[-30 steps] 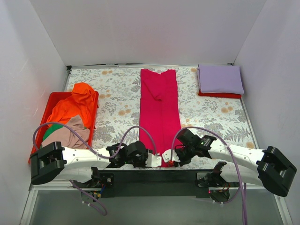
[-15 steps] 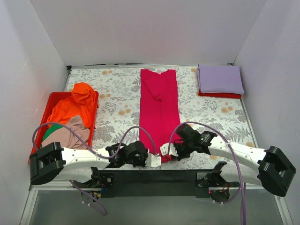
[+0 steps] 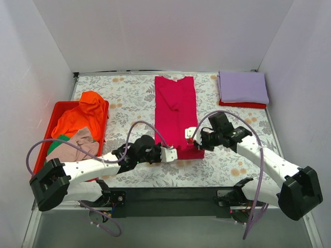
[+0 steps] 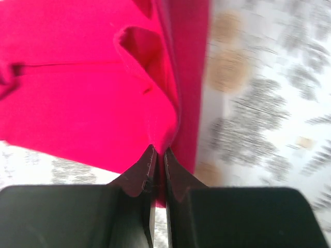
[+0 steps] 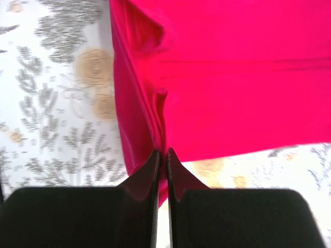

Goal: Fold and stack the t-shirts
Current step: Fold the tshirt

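The crimson-red t-shirt [image 3: 176,111] lies as a long strip down the middle of the table. Its near end is lifted and carried back over itself. My left gripper [image 3: 169,154] is shut on the shirt's near left corner [image 4: 155,134]. My right gripper [image 3: 190,135] is shut on the near right corner [image 5: 163,129]. Both wrist views show cloth pinched between the closed jaws. A folded lavender t-shirt [image 3: 243,88] lies on a folded red one [image 3: 242,104] at the back right. Orange [image 3: 83,113], beige-pink [image 3: 77,145] and green [image 3: 58,142] t-shirts lie heaped at the left.
A red plastic tray [image 3: 58,107] at the left edge holds the heaped shirts. The table has a floral cover [image 3: 129,113]. White walls close in the back and both sides.
Both grippers have moved away from the near edge toward the back, carrying the crimson shirt's near end with them. The right gripper has gone farther than the left.
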Motion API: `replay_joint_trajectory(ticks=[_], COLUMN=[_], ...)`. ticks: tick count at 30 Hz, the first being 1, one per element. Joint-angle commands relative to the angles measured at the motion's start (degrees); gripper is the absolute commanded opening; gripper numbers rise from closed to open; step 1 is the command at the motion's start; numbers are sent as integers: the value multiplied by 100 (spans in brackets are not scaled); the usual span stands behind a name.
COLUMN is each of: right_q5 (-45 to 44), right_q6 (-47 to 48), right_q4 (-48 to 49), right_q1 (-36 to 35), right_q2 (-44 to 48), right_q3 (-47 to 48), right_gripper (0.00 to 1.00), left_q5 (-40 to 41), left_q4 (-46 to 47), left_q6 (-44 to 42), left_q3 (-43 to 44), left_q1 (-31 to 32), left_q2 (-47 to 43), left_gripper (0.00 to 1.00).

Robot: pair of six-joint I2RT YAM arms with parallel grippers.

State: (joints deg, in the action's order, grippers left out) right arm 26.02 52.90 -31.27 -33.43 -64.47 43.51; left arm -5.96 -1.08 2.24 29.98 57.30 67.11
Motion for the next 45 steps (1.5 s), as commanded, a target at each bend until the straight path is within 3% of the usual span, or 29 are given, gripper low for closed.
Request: replay_joint_trajectory(ticks=[1, 10, 17, 25, 39, 40, 41, 44, 45], right_q5=[167, 123, 131, -79, -413, -509, -589, -1132, -1465], right_q6=[168, 36, -184, -439, -694, -746, -894, -1612, -1808], right_q4=[-55, -37, -46, 24, 156, 173, 208, 550, 839], right_q1=[301, 1207, 1436, 1453, 1453, 1453, 1453, 1445, 1453], right_q2=[-355, -2323, -3755, -4775, -5559, -5664, -5717, -5840, -5788], right_q3=[535, 2406, 3725, 4719, 5642, 5782, 5844, 6081, 6125], right_gripper=[1, 1, 1, 1, 2, 8, 25, 51, 55], left_q5=[-537, -1346, -1408, -1408, -1532, -1479, -1278, -385, 29], left_q4=[529, 899, 855, 882, 811, 846, 873, 1022, 1127], left_q6=[-531, -585, -488, -268, 83, 153, 441, 1519, 1890], left_q3=[473, 1984, 3075, 3603, 4112, 4208, 4279, 4735, 4963], left_q1=[-700, -2001, -2442, -2811, -3102, -3102, -3102, -3119, -3146], left_q2=[293, 2154, 3315, 3888, 4503, 4547, 4617, 4679, 4662], left_gripper=[0, 0, 0, 0, 0, 0, 14, 54, 61])
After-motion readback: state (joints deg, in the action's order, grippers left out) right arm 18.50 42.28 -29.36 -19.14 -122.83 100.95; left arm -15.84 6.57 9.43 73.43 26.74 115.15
